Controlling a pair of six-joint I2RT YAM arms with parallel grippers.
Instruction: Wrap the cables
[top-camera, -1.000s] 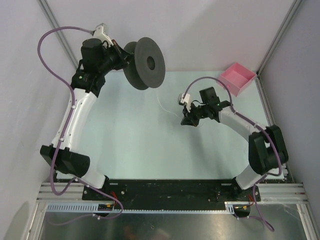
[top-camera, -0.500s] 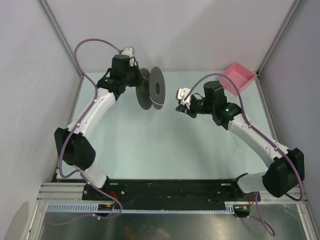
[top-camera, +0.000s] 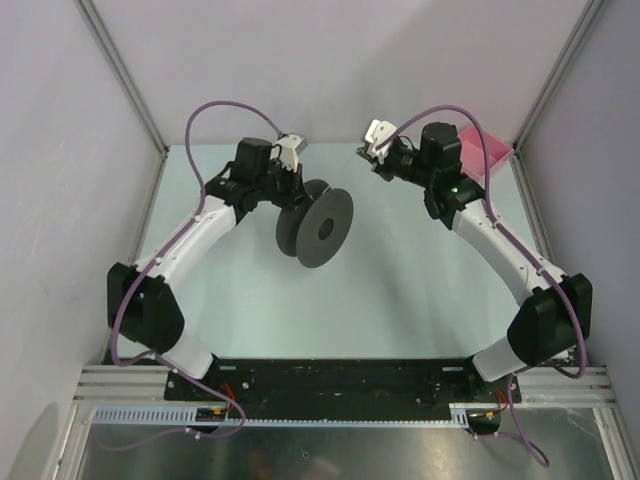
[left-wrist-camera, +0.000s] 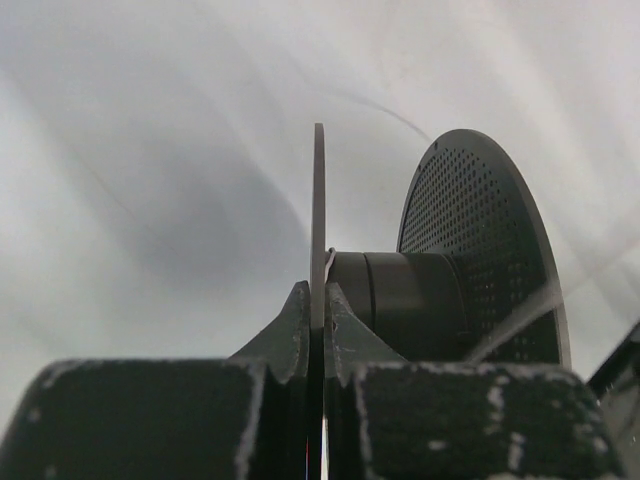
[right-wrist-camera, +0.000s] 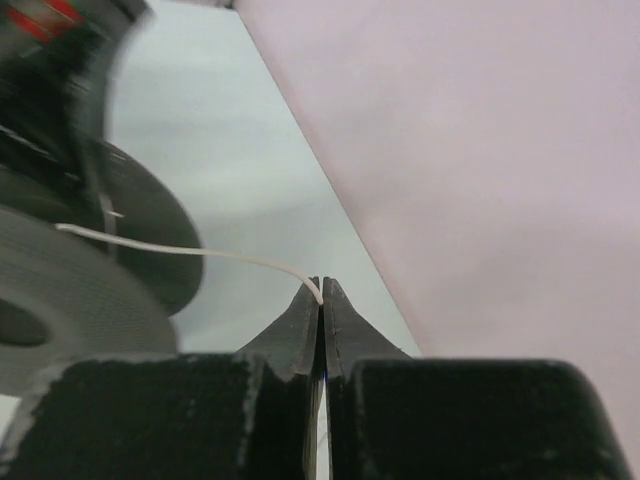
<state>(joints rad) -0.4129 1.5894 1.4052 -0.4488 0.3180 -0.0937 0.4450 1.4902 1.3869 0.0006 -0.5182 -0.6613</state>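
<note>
Whitish hair-thin wire (right-wrist-camera: 200, 252), gently curved.

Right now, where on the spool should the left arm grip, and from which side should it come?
The rim of the spool's near flange, approached edge-on in the disc's plane, one finger on each face, as the left gripper holds it. That flange is thin and flat; the hub looks too wide for the jaws and must take the wire.
</note>
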